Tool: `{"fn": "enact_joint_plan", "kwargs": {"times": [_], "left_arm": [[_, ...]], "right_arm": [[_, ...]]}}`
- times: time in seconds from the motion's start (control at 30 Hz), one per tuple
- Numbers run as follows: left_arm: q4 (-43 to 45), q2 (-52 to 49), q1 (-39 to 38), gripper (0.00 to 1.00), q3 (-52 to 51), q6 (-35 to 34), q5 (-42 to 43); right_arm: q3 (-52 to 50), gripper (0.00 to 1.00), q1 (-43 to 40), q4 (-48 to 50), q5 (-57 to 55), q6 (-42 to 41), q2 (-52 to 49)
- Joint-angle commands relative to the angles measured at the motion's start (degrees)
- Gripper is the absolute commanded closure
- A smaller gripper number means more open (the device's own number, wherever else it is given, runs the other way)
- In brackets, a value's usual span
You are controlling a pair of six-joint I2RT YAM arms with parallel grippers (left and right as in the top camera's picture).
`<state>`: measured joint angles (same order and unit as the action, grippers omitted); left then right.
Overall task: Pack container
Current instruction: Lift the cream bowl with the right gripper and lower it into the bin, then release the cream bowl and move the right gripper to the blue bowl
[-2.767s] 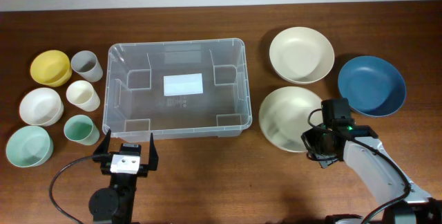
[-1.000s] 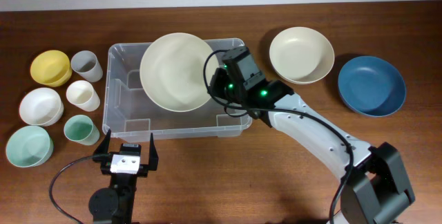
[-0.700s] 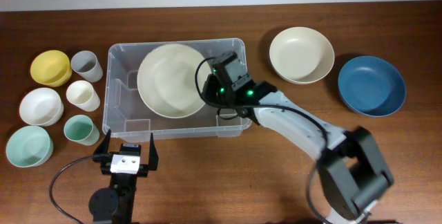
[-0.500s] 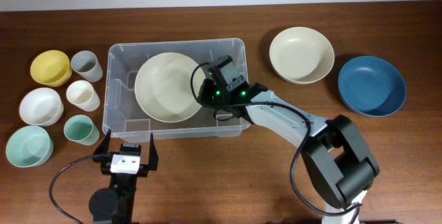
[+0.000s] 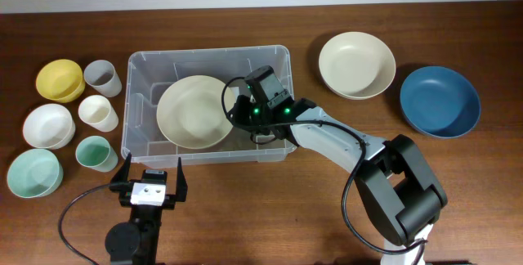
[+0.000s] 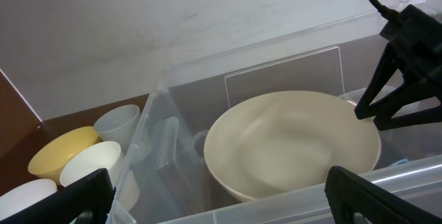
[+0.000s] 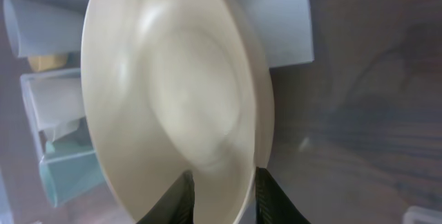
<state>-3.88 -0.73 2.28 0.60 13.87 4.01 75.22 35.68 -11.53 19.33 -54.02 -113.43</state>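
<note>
The clear container [image 5: 208, 51] stands in the middle of the table. A large cream bowl [image 5: 192, 111] is low inside it, left of centre, slightly tilted. My right gripper [image 5: 237, 111] reaches into the container from the right and is part open at the bowl's right rim. In the right wrist view one finger lies inside the bowl [image 7: 179, 92] and one outside its rim, at my gripper [image 7: 224, 193]. My left gripper [image 5: 151, 175] is open and empty, just in front of the container's near wall [image 6: 387, 182]. It looks over that wall at the bowl [image 6: 290, 141].
A second cream bowl [image 5: 356, 65] and a blue bowl [image 5: 440, 101] sit right of the container. On the left are a yellow bowl [image 5: 60, 80], grey cup [image 5: 103, 77], white cup [image 5: 98, 113], white bowl [image 5: 47, 126], green cup [image 5: 96, 153] and green bowl [image 5: 33, 173].
My right gripper has carried the cream bowl from the table's right side over the container, then lowered it leftward into it. The left arm has not moved.
</note>
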Motion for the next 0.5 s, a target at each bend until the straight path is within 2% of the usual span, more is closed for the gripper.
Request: {"fn": "enact_joint_plan", "kwargs": {"times": [0.0,0.3,0.47], "left_arm": [[-0.5,0.4,0.2,0.0,-0.1,-0.4,-0.4],[-0.5,0.4,0.2,0.0,-0.1,-0.4,-0.4],[-0.5,0.4,0.2,0.0,-0.1,-0.4,-0.4]], "right_arm": [[1.3,0.76,0.4,0.3,3.3,0.0,-0.4],[1.3,0.76,0.3,1.5,6.6,2.2,-0.3],[1.7,0.75,-1.4,0.7,6.6,7.4,1.0]]}}
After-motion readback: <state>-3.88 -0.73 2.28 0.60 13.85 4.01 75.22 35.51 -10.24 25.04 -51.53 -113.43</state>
